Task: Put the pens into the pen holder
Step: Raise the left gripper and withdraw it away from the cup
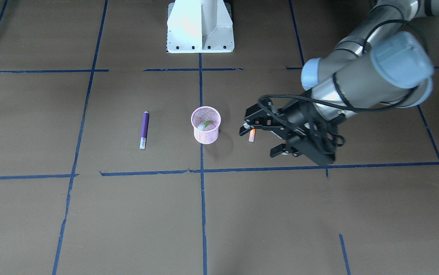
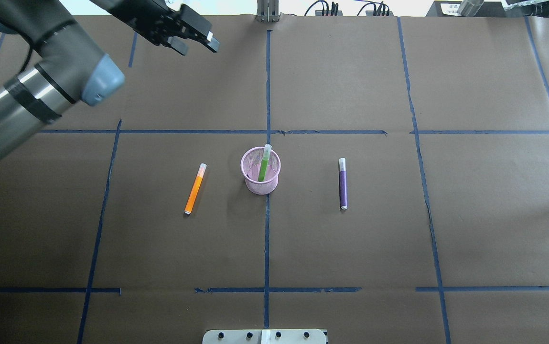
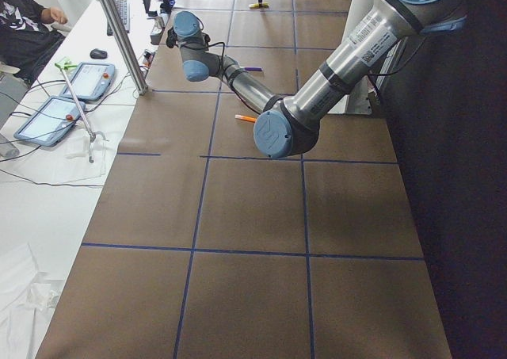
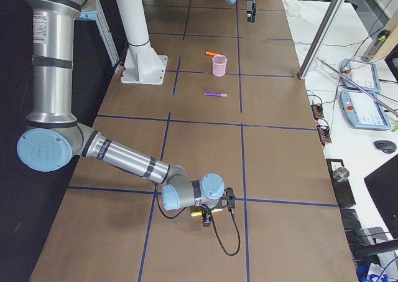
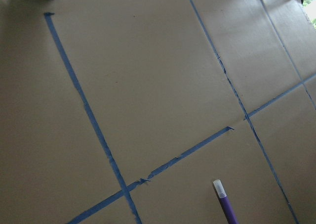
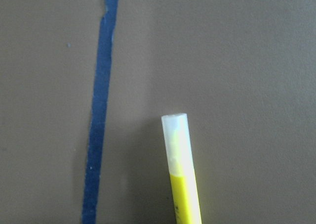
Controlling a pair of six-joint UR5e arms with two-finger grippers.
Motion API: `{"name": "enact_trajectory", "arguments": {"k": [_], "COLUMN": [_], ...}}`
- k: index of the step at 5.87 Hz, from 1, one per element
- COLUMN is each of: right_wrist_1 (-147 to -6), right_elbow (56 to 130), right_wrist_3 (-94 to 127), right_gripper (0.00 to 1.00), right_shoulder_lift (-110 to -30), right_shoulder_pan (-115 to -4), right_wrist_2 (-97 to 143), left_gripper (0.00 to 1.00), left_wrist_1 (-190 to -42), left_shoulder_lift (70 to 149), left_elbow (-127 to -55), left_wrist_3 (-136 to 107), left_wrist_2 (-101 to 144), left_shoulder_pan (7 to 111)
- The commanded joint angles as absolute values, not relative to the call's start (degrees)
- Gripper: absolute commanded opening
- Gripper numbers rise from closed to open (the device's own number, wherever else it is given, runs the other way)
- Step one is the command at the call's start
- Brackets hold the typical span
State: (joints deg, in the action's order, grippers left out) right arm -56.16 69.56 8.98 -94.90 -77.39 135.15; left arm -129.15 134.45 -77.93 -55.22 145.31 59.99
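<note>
The counter (image 2: 398, 239), brown paper squared off by blue tape (image 2: 267, 239), runs alongside a white desk (image 4: 348, 51) carrying 2 tablets. The left arm (image 2: 40, 91) reaches high over the far left, with the left gripper (image 2: 199, 48) spread wide. The right arm (image 4: 56, 76) bends low at the counter's right end. The right gripper (image 4: 208, 218) is spread wide; the yellow pen (image 6: 182, 184) sits right at it.

The pen holder (image 2: 260, 186) stands upright at centre on a tape line. The green pen (image 2: 263, 169) leans inside it, cap up against the far rim. The purple pen (image 2: 343, 186) lies flat to its right and the orange pen (image 2: 194, 189) to its left. Both are well apart from it, their long axes running away from the robot with caps at the far ends, the orange one slightly slanted.
</note>
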Motion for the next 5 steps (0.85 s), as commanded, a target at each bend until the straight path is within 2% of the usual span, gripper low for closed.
{"name": "enact_trajectory", "arguments": {"k": [1, 3, 5], "right_wrist_1": [-56.2, -56.2, -56.2], "right_elbow": [69.7, 69.6, 69.6], "right_wrist_3": [8.9, 8.9, 8.9], "right_gripper": [1.0, 0.74, 0.6], "right_shoulder_lift": [-94.8, -94.9, -94.9], "right_shoulder_pan": [-77.4, -77.4, -77.4], "right_wrist_2": [135.0, 134.9, 134.8], "left_gripper": [1.0, 1.0, 1.0], "left_wrist_1": [-121.9, -119.1, -117.3], "left_shoulder_lift": [133.7, 133.1, 129.2], "left_elbow": [-77.8, -77.4, -77.4], "left_wrist_3": [-52.8, -52.7, -47.9], "left_wrist_2": [149.4, 151.0, 151.1], "left_shoulder_pan": [64.7, 67.5, 70.0]}}
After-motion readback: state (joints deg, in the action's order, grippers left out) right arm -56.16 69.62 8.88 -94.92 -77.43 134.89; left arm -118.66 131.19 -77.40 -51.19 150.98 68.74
